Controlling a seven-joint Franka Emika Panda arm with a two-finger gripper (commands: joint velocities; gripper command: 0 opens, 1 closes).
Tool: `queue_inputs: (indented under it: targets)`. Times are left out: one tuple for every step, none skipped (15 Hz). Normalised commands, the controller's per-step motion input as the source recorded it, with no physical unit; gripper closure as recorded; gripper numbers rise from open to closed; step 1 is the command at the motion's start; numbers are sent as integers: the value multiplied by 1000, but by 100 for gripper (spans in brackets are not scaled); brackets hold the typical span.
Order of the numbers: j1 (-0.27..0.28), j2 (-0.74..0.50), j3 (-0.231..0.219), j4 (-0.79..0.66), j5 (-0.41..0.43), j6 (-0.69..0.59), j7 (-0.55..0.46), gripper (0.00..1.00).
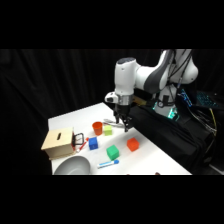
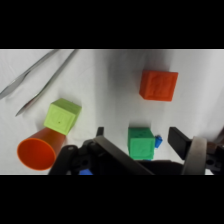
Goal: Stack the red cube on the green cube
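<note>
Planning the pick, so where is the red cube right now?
In the side view the red cube sits alone on the table's right part, just right of the green cube, below and right of the claw.

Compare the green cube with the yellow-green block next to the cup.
The green cube is a deeper, medium green; the yellow-green block is paler. The green cube stands apart from other blocks, while the yellow-green block sits against the orange-red cup. Both are small solid blocks of similar size on the table.

Cubes: four, around the green cube (image 1: 113, 152); one red cube (image 1: 132, 144); one blue (image 1: 93, 144); one yellow-green (image 1: 107, 131); one cup (image 1: 97, 128); one bowl (image 1: 72, 165); one box (image 1: 58, 142)
</note>
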Motion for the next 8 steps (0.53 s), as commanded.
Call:
queue_inputs:
  targets:
    - [114, -71, 81, -223, -141, 256, 344, 0]
    - [108, -57, 76, -207, -135, 252, 334, 0]
    - [102, -40, 74, -192, -113, 254, 308, 0]
    - [94, -21, 67, -176, -98, 256, 278, 0]
    - [88, 0, 60, -164, -85, 266, 256, 0]
    - [81, 13, 52, -152, -93, 271, 255, 0]
    - [79, 28, 48, -147, -100, 292, 258, 0]
    - [75, 55, 40, -130, -100, 302, 246, 0]
